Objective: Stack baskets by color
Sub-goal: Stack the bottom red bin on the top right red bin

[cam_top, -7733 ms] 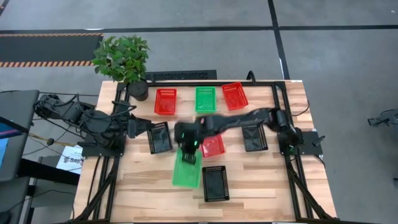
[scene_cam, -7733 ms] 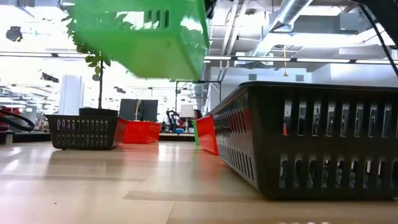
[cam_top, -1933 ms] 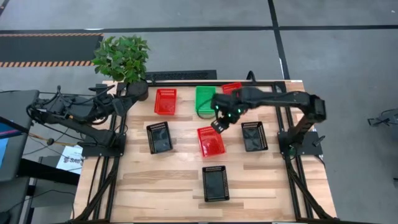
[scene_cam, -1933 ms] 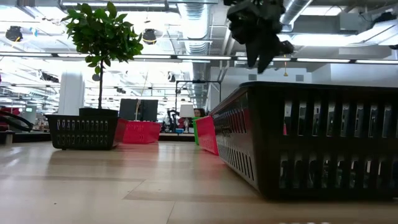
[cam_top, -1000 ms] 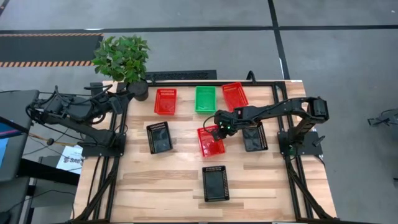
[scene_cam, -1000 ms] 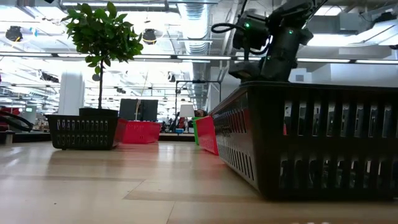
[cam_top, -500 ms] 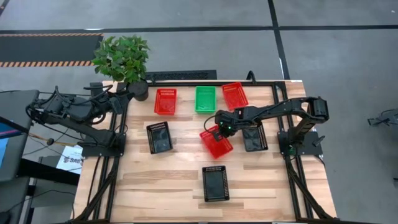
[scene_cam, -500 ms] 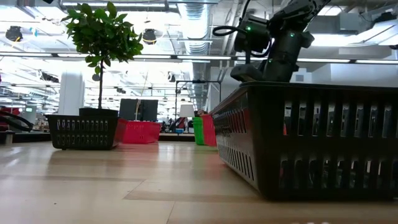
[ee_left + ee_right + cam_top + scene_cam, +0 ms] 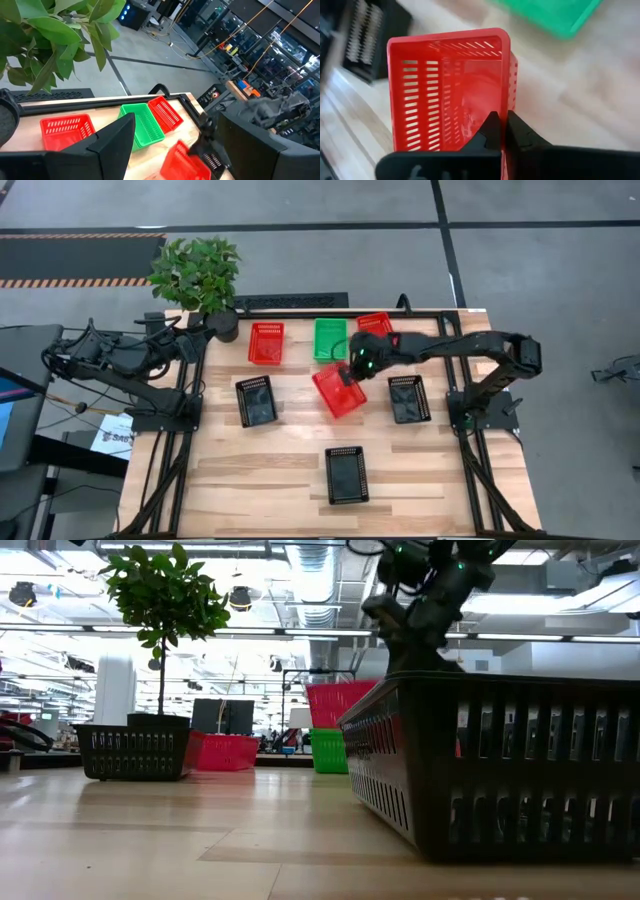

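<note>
Gripping observed: right gripper (image 9: 352,372) was clamped tight on the rim of a red basket (image 9: 338,391) | basket hung tilted from the fingers (image 9: 492,131), clear of the table (image 9: 270,470), extending forward of the jaws | green baskets (image 9: 330,339) lay just beyond | left gripper (image 9: 170,150) stood wide apart, holding nothing, well away.

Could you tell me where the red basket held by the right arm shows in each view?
High view: held red basket at table centre, tilted, below the green basket.
Low view: raised at centre, above the green basket.
Left wrist view: bottom centre, near the green basket.
Right wrist view: fills the centre, rim between the fingers.
Shared landmark: the green basket.
</note>
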Motion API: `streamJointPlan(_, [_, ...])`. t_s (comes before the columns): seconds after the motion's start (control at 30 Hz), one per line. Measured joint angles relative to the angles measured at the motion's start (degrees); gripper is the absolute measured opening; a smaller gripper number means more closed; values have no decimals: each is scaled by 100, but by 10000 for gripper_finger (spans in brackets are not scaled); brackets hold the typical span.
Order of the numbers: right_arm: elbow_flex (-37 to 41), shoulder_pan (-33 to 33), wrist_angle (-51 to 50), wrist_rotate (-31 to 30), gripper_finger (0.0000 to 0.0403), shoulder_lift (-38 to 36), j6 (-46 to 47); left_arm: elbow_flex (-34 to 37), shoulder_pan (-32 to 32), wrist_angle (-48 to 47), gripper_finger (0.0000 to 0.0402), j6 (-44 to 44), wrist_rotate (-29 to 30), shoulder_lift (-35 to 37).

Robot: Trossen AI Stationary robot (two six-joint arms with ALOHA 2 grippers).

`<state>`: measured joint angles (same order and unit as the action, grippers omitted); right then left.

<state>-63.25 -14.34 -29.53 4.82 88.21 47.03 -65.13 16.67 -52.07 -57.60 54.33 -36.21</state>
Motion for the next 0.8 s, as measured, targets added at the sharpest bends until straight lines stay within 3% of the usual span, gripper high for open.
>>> streamJointPlan(0.17, [-265, -810, -181, 13, 15, -592, -572, 1, 0, 0, 270, -4, 56, 0])
streamJointPlan(0.4, [-316, -2513, -260, 101, 7, -1190, -1314, 1, 0, 0, 270, -16, 237, 0])
streamJointPlan(0.57, [-316, -3418, -640, 457, 13, -876, -2149, 1, 0, -1, 270, -142, 410, 0])
streamJointPlan(0.8, [-310, -4030, -598, 1067, 15, -115, -2981, 1, 0, -5, 270, -238, 671, 0])
